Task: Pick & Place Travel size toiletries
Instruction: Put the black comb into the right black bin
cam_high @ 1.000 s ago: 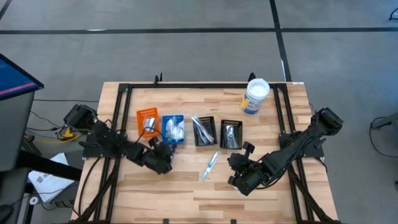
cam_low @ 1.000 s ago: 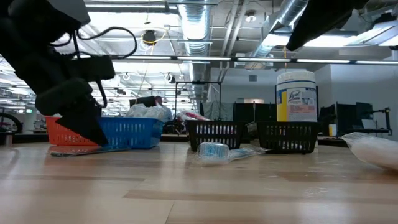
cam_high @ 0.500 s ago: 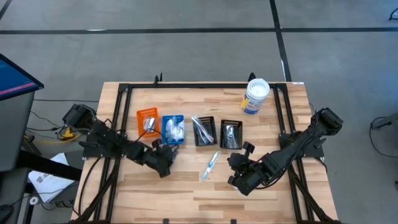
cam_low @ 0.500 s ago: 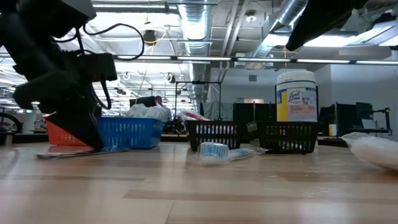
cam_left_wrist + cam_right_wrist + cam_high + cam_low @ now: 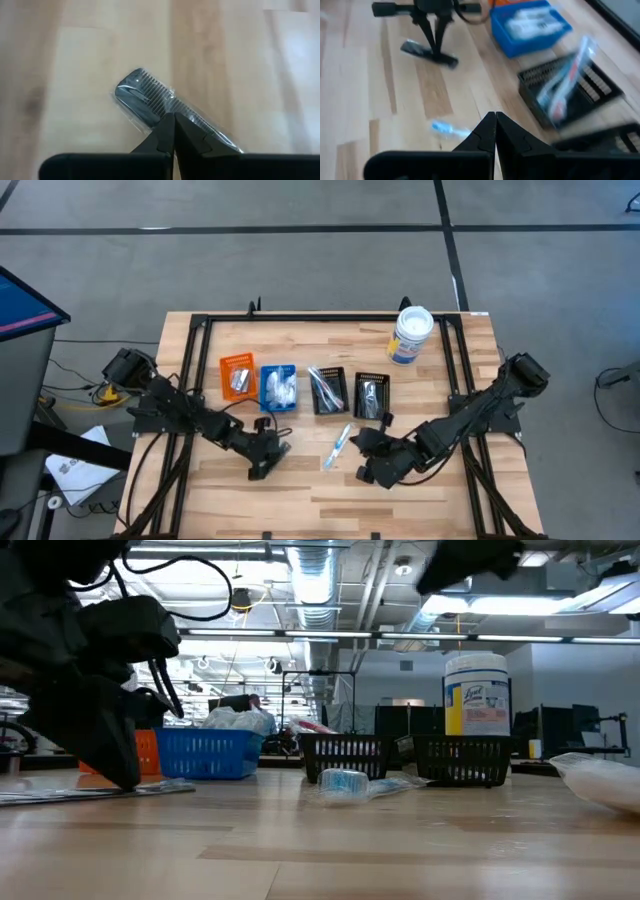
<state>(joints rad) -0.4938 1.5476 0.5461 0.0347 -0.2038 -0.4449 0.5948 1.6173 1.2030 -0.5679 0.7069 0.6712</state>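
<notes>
- High view, at nine o'clock: your left gripper (image 5: 266,463) is down on the table (image 5: 300,490), fingers pinched on a wrapped black comb (image 5: 150,102), probably gripped at its middle so it lifts level.
- Behind it, at eleven o'clock, an orange bin (image 5: 236,374) and a blue bin (image 5: 277,387) hold sorted packets.
- At twelve o'clock, two black bins (image 5: 329,389) hold more pieces, one kind to each bin, it seems.
- Centre: a wrapped toothbrush (image 5: 338,446) lies loose on the wood.
- At three o'clock, your right gripper (image 5: 362,470) moves toward it, high above the table, fingers together on nothing.
</notes>
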